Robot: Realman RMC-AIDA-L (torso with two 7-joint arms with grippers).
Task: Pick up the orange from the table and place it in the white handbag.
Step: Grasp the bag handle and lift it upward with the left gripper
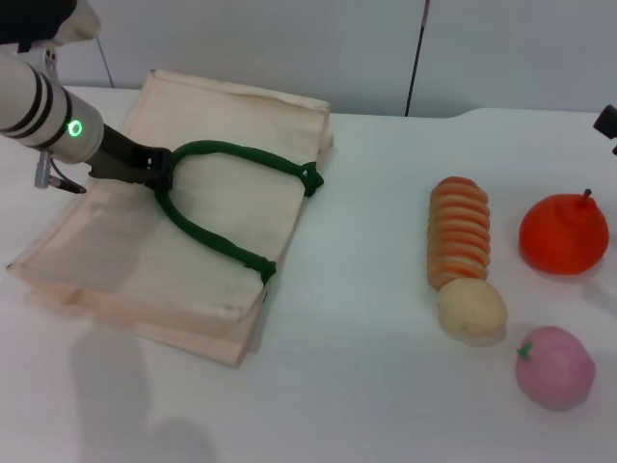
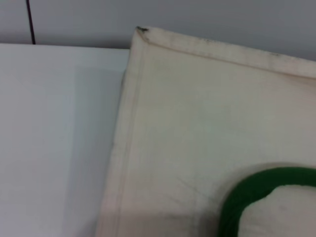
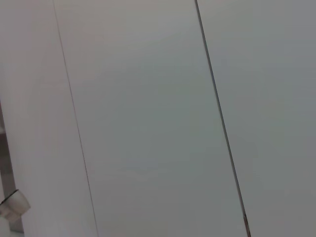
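Our left pincer [image 1: 159, 172] grips the green handle [image 1: 217, 241] of the bag [image 1: 106, 260], which lies flat on the desk [image 1: 366, 386]. Orange [image 1: 564, 234] sits far right, beside the spiral piece [image 1: 459, 231]. Right pincer's state we can't tell; no readable writing.

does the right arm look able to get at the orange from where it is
Probably yes. The orange sits in the open on the robot's right, nothing over it. The right gripper is barely in view at that edge.

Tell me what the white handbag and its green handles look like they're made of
The white handbag looks like matte cream woven fabric, likely canvas: stitched seams, soft folds, slight smudges. Its green handles look like thick fabric-covered cord, judging by the smooth texture. The left gripper is at the handle loop.
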